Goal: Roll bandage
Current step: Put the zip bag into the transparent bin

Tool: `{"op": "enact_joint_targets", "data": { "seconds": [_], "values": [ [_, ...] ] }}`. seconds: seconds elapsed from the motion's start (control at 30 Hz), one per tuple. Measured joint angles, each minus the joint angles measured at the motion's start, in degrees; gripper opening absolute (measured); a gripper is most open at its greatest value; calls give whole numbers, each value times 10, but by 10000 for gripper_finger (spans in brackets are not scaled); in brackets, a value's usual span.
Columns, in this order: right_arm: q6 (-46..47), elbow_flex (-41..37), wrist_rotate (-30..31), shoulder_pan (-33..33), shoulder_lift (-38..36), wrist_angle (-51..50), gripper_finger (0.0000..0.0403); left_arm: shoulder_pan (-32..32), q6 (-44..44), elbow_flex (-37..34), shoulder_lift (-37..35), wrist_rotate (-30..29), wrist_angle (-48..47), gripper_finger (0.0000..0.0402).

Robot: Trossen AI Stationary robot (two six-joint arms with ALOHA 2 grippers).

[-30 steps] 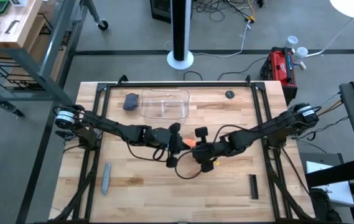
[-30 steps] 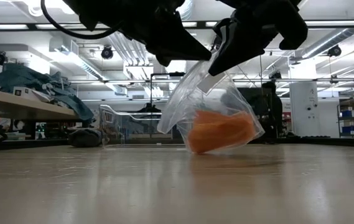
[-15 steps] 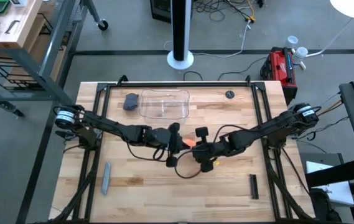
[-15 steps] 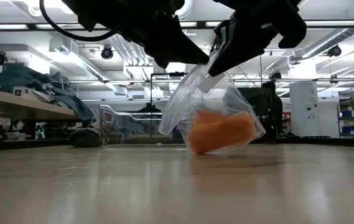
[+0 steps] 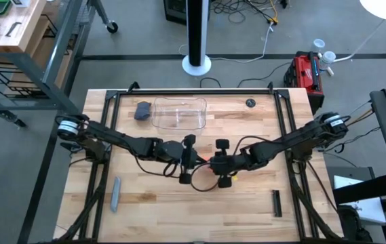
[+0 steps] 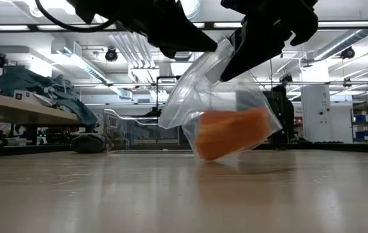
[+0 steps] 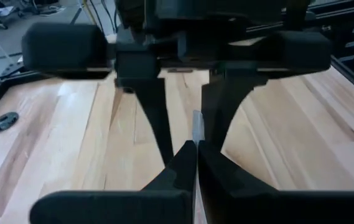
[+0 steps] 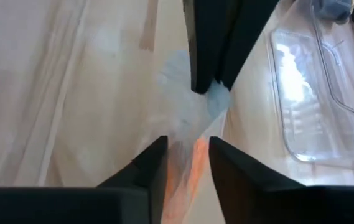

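You have a clear tray [image 5: 179,113] at the table's [image 5: 247,203] far edge, with a dark grey lump [image 5: 142,110] just beside it. A small black disc [image 5: 249,103] lies near the far right corner. A grey stick [image 5: 115,194] lies near the front left, a black bar [image 5: 276,202] near the front right.
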Motion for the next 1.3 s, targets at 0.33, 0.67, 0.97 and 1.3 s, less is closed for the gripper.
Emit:
{"op": "enact_joint_targets", "data": {
  "seconds": [0.33, 0.67, 0.97, 1.3],
  "values": [
    [6, -53, -25, -3, -41, 144, 147, -17, -3, 0, -9, -68, -40, 0],
    [28, -52, -36, -5, -29, 144, 106, -29, 2, 0, -16, -72, -27, 0],
    [-8, -52, -15, -3, -28, 147, 5, -31, 7, 0, -23, -69, -33, 0],
    [-38, -52, -7, -2, -28, 125, 0, -35, -20, 0, -109, -106, -118, 1]
  ]
}}
